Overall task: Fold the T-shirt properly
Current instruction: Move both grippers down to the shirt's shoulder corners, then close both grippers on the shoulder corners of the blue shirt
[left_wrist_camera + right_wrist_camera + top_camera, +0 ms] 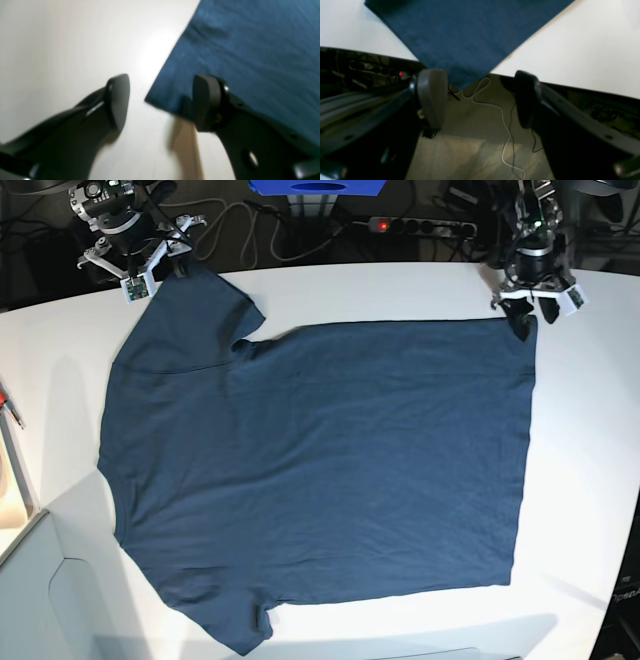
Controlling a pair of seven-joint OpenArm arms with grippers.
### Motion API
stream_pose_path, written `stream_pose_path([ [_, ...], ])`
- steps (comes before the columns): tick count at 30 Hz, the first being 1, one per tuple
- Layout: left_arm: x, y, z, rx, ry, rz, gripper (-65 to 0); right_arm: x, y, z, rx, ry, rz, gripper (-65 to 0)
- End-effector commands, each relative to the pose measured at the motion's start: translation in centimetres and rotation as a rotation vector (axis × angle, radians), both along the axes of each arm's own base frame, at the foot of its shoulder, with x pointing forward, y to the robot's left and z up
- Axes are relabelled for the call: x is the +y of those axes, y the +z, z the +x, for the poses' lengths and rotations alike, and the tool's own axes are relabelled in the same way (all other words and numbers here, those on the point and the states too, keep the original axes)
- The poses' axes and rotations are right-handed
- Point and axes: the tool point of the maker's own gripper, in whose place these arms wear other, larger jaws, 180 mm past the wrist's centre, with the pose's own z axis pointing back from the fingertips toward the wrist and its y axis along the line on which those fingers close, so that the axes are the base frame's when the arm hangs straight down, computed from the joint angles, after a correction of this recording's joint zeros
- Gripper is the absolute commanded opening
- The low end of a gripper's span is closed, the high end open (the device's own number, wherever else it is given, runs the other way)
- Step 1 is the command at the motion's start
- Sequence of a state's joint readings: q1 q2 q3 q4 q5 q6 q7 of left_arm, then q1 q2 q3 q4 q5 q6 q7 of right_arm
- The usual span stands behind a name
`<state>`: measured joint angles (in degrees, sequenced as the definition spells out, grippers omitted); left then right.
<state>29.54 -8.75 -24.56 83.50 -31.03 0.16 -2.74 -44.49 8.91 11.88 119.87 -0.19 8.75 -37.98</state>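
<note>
Left wrist view: left gripper [161, 102] stands wide, nothing between the jaws. A corner of the T-shirt [250, 57] lies just under the right-hand finger [206, 102]; the other finger hangs over bare table [50, 50]. Picture is blurred, so contact with the cloth cannot be told.

Right wrist view: right gripper [480, 97] also wide and empty. A point of the T-shirt [465, 37] overhangs the table [582, 55] edge, between and beyond the fingertips. Floor and loose cables [503, 120] below.

Base view: T-shirt [320, 470] lies spread flat on the table [590, 480], sleeves toward the view's left, hem toward its right. Left gripper [535, 300] sits at the far hem corner, right gripper [135, 265] at the far sleeve.

Judgement: step in hand looks like taking the two far-edge points. To do it well, each jaw pair should straddle the cloth edge, pinch both layers, close together, and lift evenly so the fold line stays straight.
</note>
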Motion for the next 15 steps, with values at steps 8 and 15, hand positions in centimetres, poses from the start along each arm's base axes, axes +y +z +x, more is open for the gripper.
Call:
stream_pose_path([
  [8,-1.2,-0.4,0.4,0.016,-0.045,-0.014,-27.6,0.1,0.5,0.2,-0.02,0.019,0.0,-24.9],
  [15,-1.9,-0.7,0.6,0.019,-0.061,-0.025,-56.3,0.1,0.6,0.2,-0.02,0.019,0.0,-24.9],
])
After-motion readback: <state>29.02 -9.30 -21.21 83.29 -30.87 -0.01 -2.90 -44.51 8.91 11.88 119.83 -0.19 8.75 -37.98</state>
